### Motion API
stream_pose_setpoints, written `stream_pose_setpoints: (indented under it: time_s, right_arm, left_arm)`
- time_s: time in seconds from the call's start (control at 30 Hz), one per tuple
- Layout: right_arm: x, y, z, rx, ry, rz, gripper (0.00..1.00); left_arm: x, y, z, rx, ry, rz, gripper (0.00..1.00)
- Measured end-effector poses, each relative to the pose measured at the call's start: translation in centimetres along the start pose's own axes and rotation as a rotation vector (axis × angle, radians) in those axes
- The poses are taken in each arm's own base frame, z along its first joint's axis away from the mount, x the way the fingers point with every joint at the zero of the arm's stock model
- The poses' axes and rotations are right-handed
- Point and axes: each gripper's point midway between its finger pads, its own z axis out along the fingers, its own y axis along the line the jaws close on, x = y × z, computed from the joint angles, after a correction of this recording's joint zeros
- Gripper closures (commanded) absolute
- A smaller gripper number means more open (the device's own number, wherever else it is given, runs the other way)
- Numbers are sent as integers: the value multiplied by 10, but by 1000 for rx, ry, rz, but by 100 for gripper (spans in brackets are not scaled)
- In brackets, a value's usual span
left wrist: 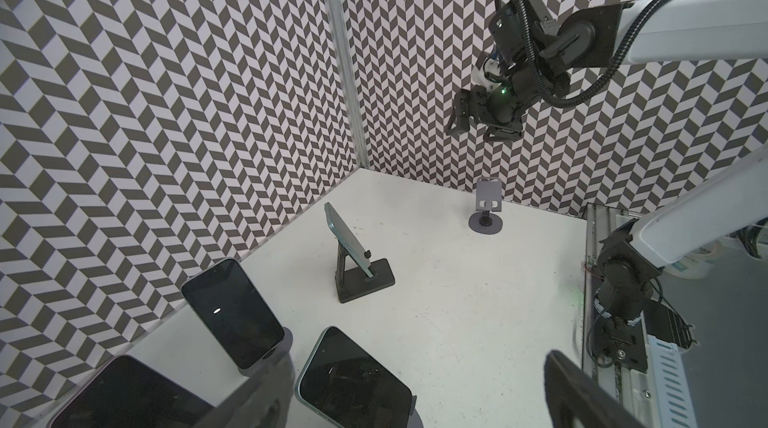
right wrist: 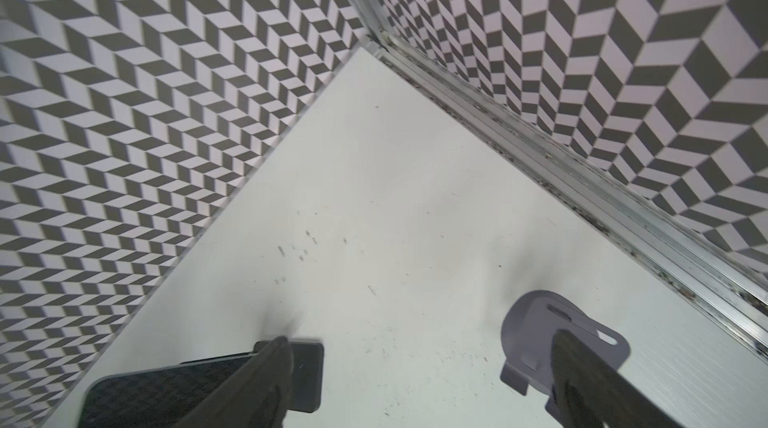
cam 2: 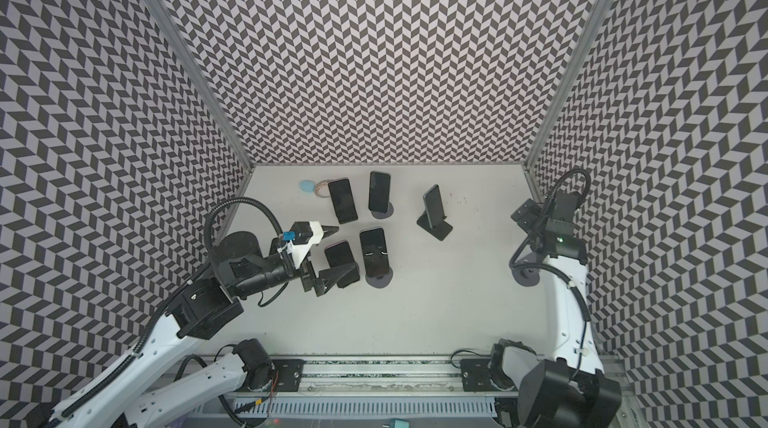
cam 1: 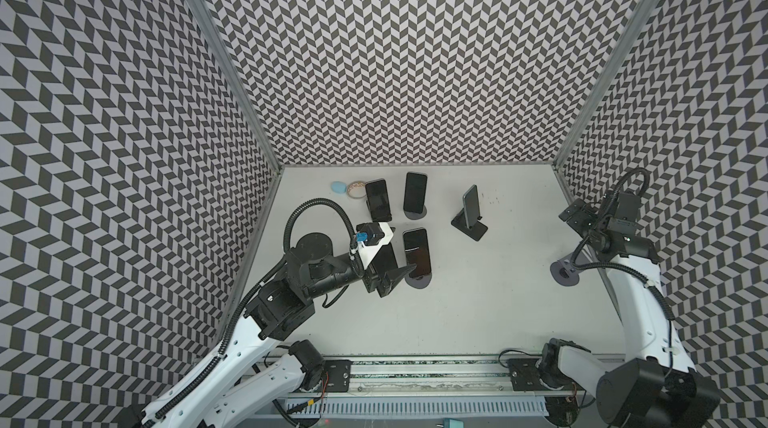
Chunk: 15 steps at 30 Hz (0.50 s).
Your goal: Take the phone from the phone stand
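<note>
Three dark-screened phones lean on stands. The front phone (cam 1: 417, 251) rests on a round grey stand (cam 1: 420, 281). A second phone (cam 1: 415, 193) stands behind it. A third phone (cam 1: 471, 199) sits on a black rectangular stand (cam 1: 471, 230). My left gripper (cam 2: 347, 248) hovers open just left of the front phone. In the left wrist view that green-edged phone (left wrist: 353, 380) shows between the spread fingers (left wrist: 249, 397), untouched. My right gripper (cam 1: 575, 213) hangs open and raised by the right wall. In its wrist view the right gripper (right wrist: 419, 338) is over bare table.
A further phone (cam 2: 340, 259) lies under the left gripper and another (cam 1: 378, 199) at the back left. A blue object (cam 1: 338, 186) and a ring (cam 1: 356, 189) sit near the back corner. An empty grey stand (cam 1: 563, 272) stands by the right wall. Patterned walls close three sides.
</note>
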Motion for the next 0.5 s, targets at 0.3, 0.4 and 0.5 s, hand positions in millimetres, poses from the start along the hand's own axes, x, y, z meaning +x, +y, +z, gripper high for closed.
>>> stream_pose_setpoints:
  time_s: [0.3, 0.4, 0.5]
  right_arm:
    - [-8, 100, -14, -281, -82, -231, 10]
    - [-2, 128, -19, -380, -115, -318, 10]
    - [4, 149, -23, -478, -151, -397, 10]
  left_arm:
    - [3, 14, 24, -31, 13, -29, 6]
    - [0, 19, 32, -41, 12, -36, 6]
    - [-6, 25, 40, -57, 4, -37, 6]
